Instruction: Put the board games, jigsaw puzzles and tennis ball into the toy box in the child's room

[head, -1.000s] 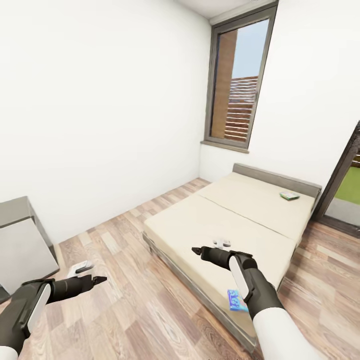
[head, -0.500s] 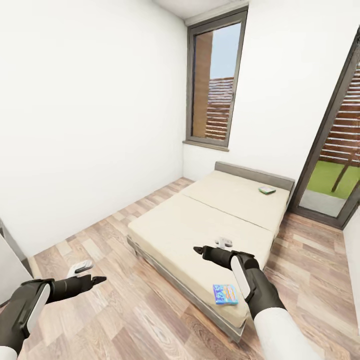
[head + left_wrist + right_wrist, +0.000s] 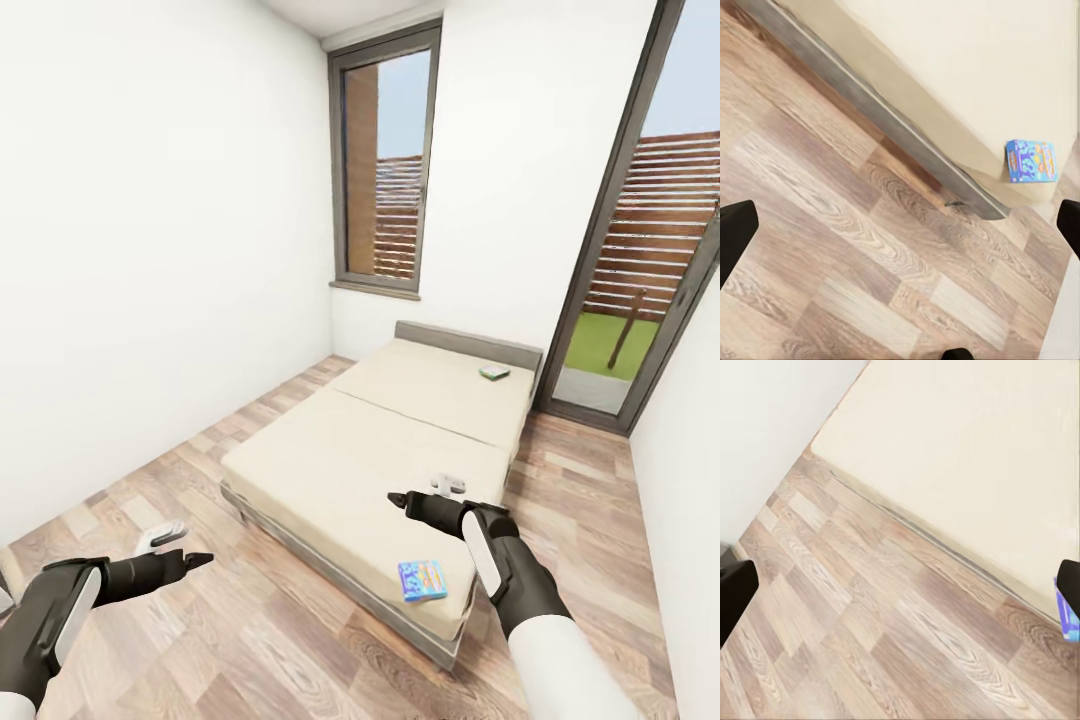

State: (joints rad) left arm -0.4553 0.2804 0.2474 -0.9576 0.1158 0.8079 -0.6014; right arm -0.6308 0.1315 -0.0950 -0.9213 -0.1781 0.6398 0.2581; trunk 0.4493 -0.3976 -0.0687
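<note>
The bed (image 3: 370, 450) lies ahead with two beige pads, a grey headboard and a grey frame. A blue board game (image 3: 422, 580) rests on the bed's near right corner, just left of my right forearm. A white-and-green board game (image 3: 494, 372) lies far off by the headboard. My left gripper (image 3: 185, 546) is open and empty over the floor, left of the bed. My right gripper (image 3: 421, 493) is open and empty above the bed's near end. In the left wrist view the blue board game (image 3: 1030, 161) sits at the mattress corner beyond the open left gripper (image 3: 902, 229). A sliver of the blue board game (image 3: 1066, 615) edges the right wrist view.
Wood plank floor (image 3: 250, 620) runs along the bed's left side and near end. A tall window (image 3: 385, 170) stands behind the headboard. A glass door (image 3: 640, 260) onto a garden is at the right. White walls close in on both sides.
The whole view has swung to the right, so the camera moved. The grey furniture at the left has slid out of frame. Both arms hold the same pose.
</note>
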